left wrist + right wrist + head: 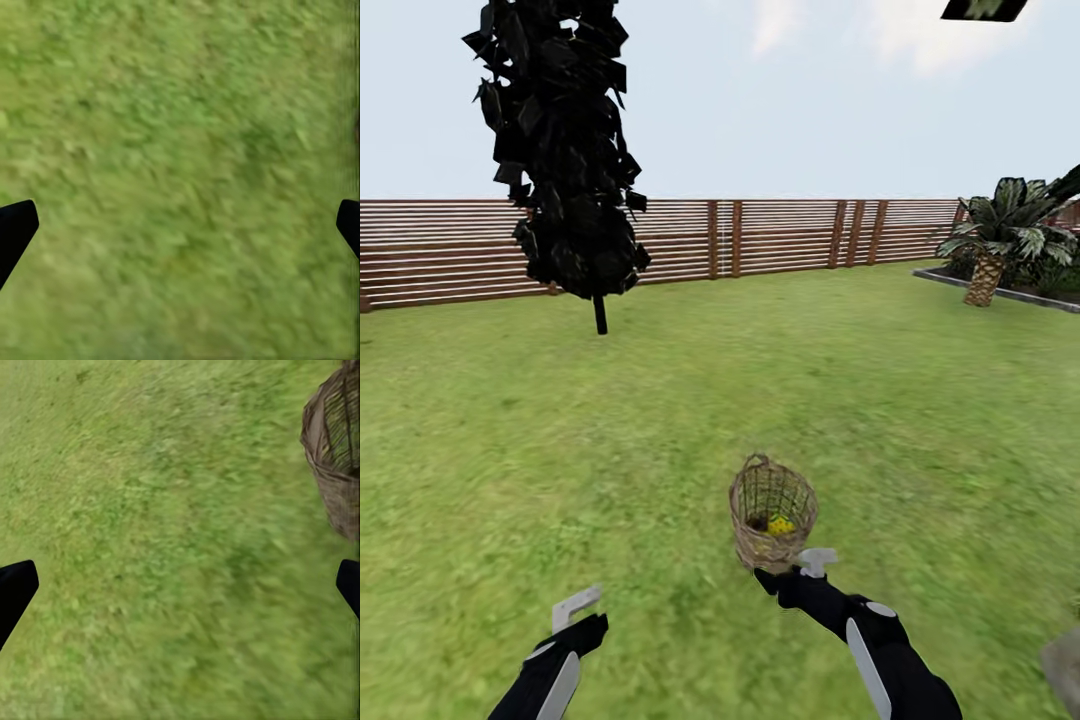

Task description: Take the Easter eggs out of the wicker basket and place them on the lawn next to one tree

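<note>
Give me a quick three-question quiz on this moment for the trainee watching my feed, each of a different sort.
1. True or false: the wicker basket lies tipped over on the lawn.
2. Multiple choice: which gripper is nearest the basket? A) left gripper B) right gripper C) both equally near
3. Fill in: the yellow seen through the basket's weave is an Easter ____.

Key:
1. False: it stands upright on the grass.
2. B: the right gripper is at the basket's near side, and the basket's wall shows in the right wrist view.
3. egg
</note>
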Motion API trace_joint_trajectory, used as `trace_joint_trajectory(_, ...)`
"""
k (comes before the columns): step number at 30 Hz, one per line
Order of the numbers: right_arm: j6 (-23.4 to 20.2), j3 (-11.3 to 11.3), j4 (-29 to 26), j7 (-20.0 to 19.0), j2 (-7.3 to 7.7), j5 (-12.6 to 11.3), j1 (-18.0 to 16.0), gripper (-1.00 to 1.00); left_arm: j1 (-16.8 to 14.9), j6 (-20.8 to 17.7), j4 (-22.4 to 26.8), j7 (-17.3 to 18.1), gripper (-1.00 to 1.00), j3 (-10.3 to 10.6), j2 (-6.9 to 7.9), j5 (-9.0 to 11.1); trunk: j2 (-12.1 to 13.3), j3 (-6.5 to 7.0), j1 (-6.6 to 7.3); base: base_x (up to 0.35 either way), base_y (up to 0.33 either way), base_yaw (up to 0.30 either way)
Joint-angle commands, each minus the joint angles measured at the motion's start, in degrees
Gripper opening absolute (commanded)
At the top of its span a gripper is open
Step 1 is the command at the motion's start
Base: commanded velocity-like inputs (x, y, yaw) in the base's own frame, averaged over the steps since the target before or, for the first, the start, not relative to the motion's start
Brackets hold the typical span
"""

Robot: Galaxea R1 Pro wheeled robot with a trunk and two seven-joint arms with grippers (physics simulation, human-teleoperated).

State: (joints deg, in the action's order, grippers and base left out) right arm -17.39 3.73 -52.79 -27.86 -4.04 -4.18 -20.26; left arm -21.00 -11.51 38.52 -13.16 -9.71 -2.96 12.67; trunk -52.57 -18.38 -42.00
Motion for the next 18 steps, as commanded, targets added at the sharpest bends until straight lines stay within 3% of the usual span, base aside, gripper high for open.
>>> trace_joint_trajectory(1, -0.5, 0.2, 0.0, -0.2, -0.07, -0.4, 0.0, 1.00, 0.0, -0.3, 0.1, -0.2, 1.00, -0.1, -0.03, 0.6, 0.0, -0.05, -0.04, 0.340, 0.000, -0.262)
trace_joint_trajectory(18, -0.5, 0.2, 0.0, -0.3, -0.03, -0.5, 0.0, 1.00, 0.0, -0.3, 0.1, -0.2, 1.00, 0.0, -0.03, 0.4, 0.0, 0.48, -0.04, 0.340, 0.000, -0.271)
